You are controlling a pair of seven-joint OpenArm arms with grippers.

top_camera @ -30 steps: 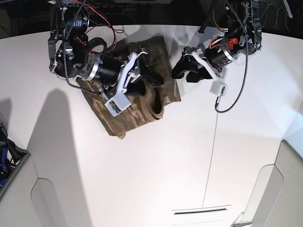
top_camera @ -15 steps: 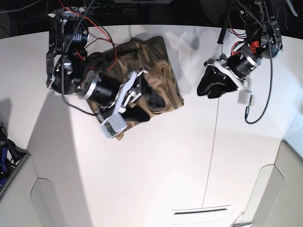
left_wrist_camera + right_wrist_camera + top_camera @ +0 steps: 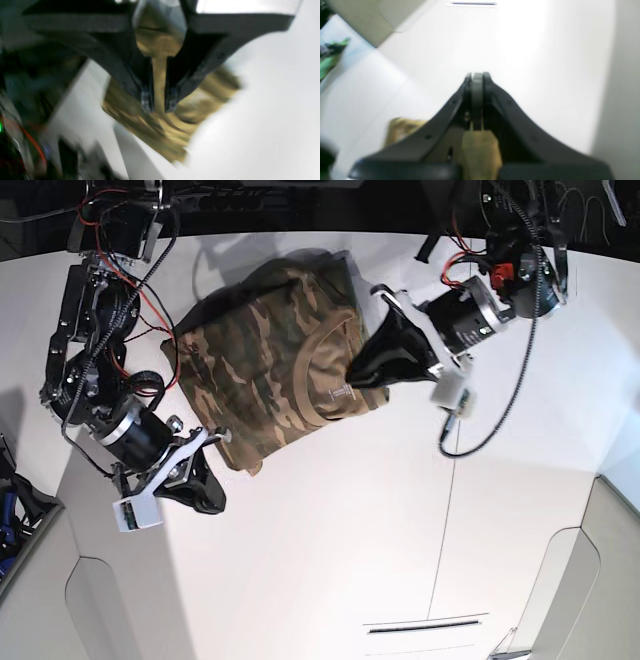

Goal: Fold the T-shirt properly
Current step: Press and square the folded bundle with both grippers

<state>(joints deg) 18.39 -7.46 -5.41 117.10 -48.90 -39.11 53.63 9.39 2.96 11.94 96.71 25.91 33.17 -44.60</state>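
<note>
The camouflage T-shirt [image 3: 275, 365] lies folded in a rough block on the white tabletop [image 3: 330, 550], toward the far edge, collar facing up. The left pincer [image 3: 362, 372] is high above the shirt's near right corner with its tips a narrow gap apart, nothing between them. The right pincer [image 3: 205, 490] hangs off the opposite corner, well above the table, tips pressed together and empty.

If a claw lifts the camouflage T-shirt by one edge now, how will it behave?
The T-shirt would probably sag and unfold: it lies in soft, wrinkled layers. It likely drags rather than slides as one piece. The left claw is high above it.
</note>
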